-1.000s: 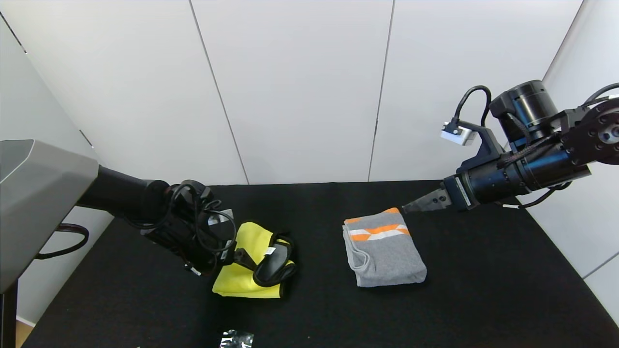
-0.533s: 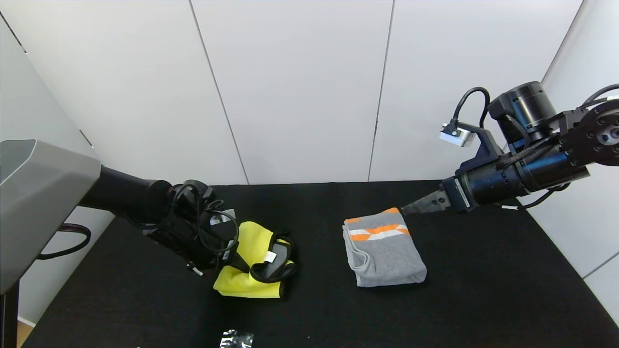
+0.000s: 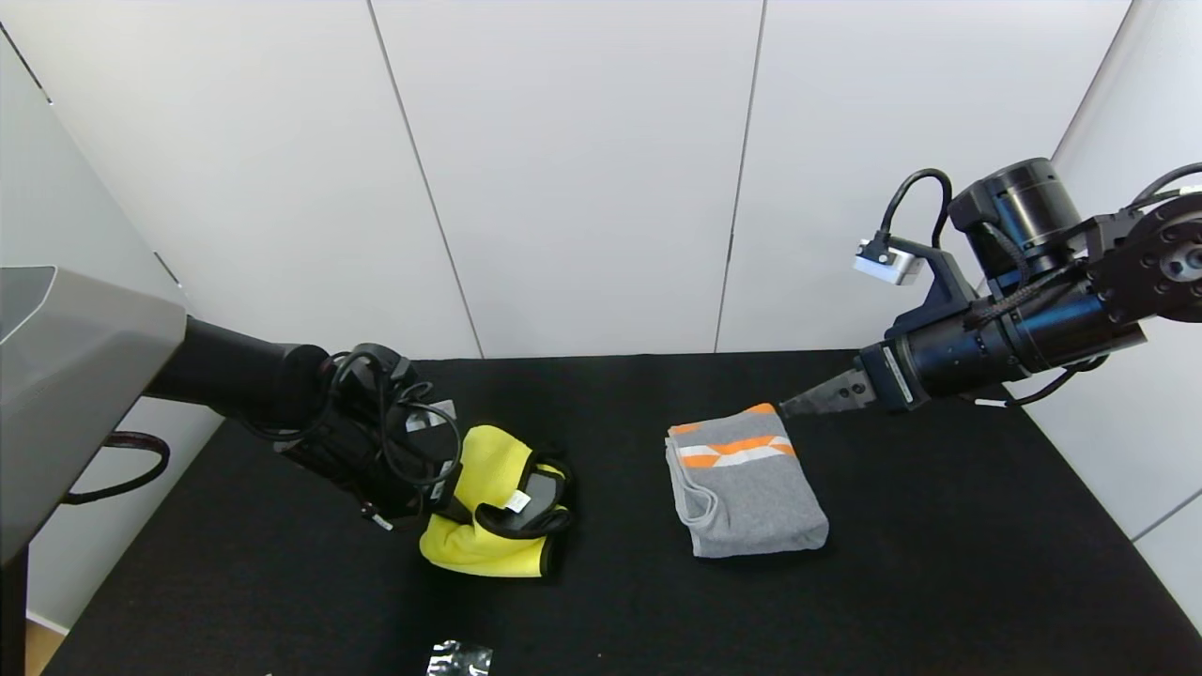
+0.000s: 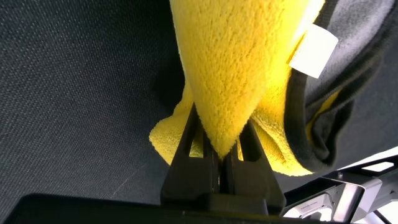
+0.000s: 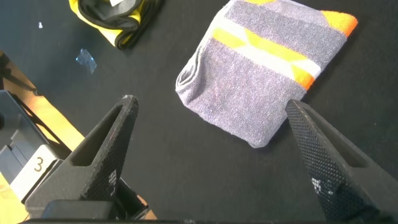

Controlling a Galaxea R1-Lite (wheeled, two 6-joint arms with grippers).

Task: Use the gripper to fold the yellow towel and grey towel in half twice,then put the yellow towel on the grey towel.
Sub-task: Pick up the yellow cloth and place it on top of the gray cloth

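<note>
The yellow towel (image 3: 481, 549) lies bunched at the left of the black table, its black trim and white tag (image 3: 514, 500) turned up. My left gripper (image 3: 453, 505) sits at the towel's left side, shut on a pinched fold of yellow cloth (image 4: 236, 62); the left gripper (image 4: 221, 134) shows both fingers pressed together on that fold. The grey towel (image 3: 747, 493) lies folded at centre right, its orange-and-white band at the far end. My right gripper (image 3: 796, 404) hovers open above the grey towel's far right corner, and the grey towel (image 5: 261, 81) shows beyond the right gripper (image 5: 210, 102).
A crumpled shiny scrap (image 3: 458, 657) lies near the table's front edge. The black table cloth (image 3: 939, 563) runs back to white wall panels. A grey housing (image 3: 56, 376) stands at the far left above the table's edge.
My left gripper went from open to shut on the yellow towel's fold, and the cloth bunched up a little toward it. The right arm barely moved.
</note>
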